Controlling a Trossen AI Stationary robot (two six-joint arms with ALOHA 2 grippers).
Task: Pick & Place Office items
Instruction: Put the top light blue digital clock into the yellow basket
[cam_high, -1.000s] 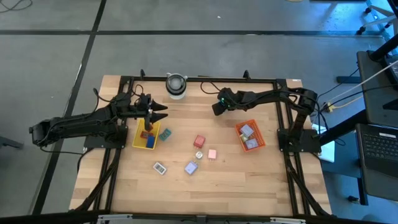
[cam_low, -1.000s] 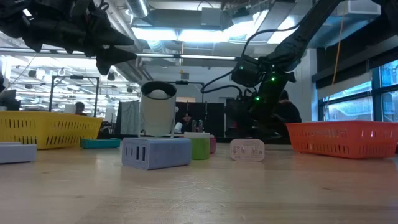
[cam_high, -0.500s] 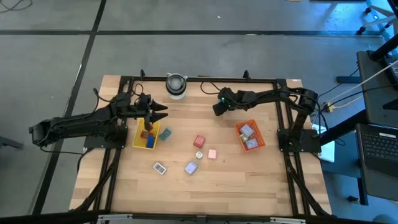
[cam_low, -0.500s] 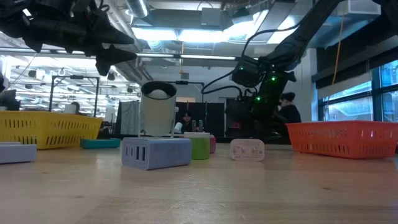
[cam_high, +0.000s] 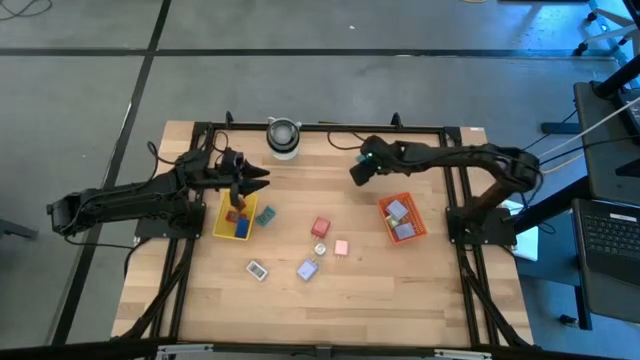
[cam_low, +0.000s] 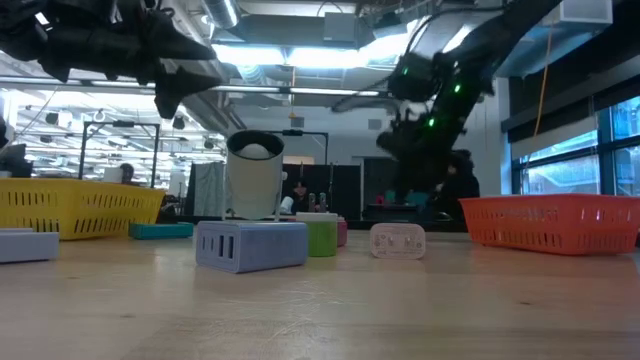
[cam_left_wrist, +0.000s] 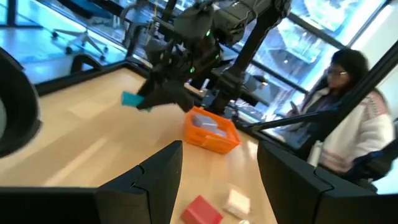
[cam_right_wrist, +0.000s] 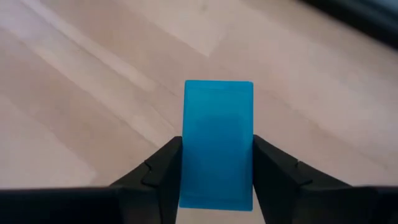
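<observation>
The right arm is stretched from its base at the table's right edge toward the far middle of the table, raised above the wood; its wrist is tilted downward; the right gripper (cam_right_wrist: 217, 186) is clamped on a blue block (cam_right_wrist: 218, 144), which is pressed between both fingers (cam_right_wrist: 163, 171). The left arm is extended from the left edge across to the left part of the table; the left gripper (cam_high: 258, 180) is held in the air with its fingers (cam_left_wrist: 158, 177) parted and nothing between them.
</observation>
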